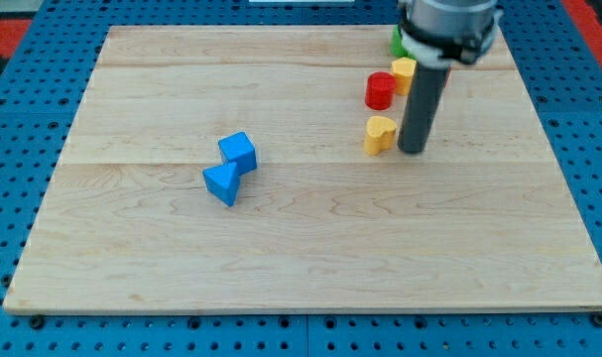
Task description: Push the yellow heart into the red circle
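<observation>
While yellow heart (380, 134) sits upper right of frame, red circle (380, 90) lies just above it, small gap between. My tip (413, 150) stands just right of heart, near, maybe touching. No claw on rod: nothing to open or close. Push needs tip below heart, driving toward frame top. Second yellow block (404, 73), green block (400, 42) beyond circle. Blue cube (239, 152), blue triangle (221, 183) left of centre. No writing visible.

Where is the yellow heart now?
The yellow heart lies in the view's upper right part of the board, just below the red circle and immediately left of my tip.
</observation>
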Controlling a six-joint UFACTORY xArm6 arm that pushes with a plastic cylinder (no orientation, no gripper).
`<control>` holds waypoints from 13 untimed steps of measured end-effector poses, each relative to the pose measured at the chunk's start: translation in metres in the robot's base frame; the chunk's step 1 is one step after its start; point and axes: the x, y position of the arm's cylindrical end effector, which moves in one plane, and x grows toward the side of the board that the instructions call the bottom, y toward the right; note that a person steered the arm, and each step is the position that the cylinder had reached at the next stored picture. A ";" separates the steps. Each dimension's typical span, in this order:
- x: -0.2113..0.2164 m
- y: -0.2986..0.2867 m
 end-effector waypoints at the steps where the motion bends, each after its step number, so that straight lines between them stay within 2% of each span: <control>1: -0.019 -0.050; 2: -0.082 -0.079; 3: -0.071 -0.069; 4: -0.053 -0.105; 5: -0.029 -0.062; 7: -0.075 -0.040; 8: -0.042 -0.053; 9: -0.048 -0.053; 11: -0.122 -0.042; 12: -0.098 -0.064; 13: -0.037 -0.071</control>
